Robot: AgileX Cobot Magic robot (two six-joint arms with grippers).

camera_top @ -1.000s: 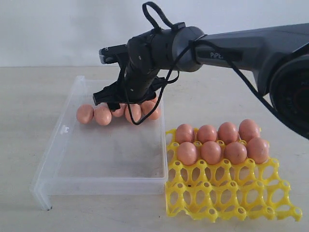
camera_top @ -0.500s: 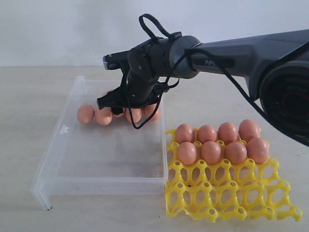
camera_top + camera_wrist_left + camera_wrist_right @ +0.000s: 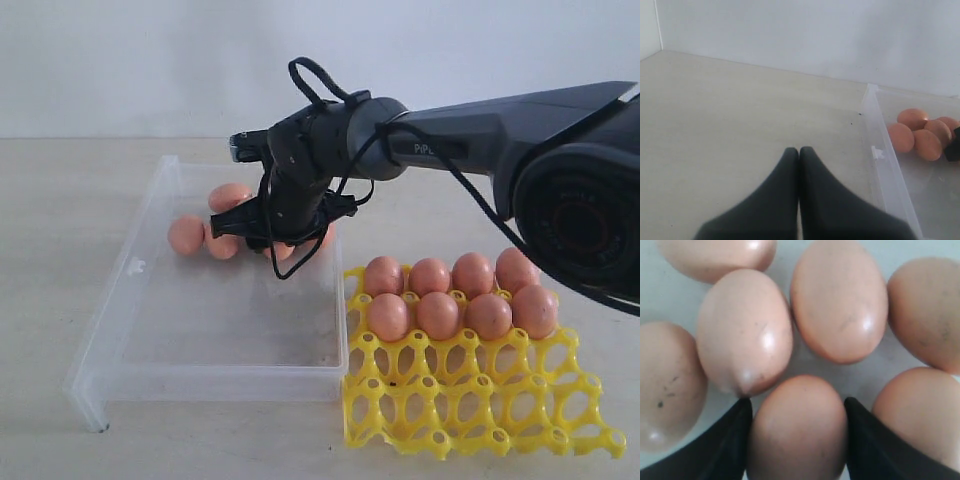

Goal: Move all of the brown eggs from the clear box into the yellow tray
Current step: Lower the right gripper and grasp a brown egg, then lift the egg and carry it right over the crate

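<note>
Now my right gripper (image 3: pixel 797 401) sits lower among the eggs (image 3: pixel 205 238) than a second ago. It has slid a little toward the tray (image 3: pixel 470 410), baring one more behind it. Its fingers (image 3: pixel 715 450) press both sides of one egg (image 3: pixel 797 440) on the floor of the box (image 3: pixel 110 330). Six others crowd just ahead of and beside it. The tray lies past the box wall on the arm's side of the gripper, its eight eggs unchanged. My left gripper (image 3: pixel 799 152) is pressed together over bare table (image 3: pixel 715 125), with the box just beside it.
</note>
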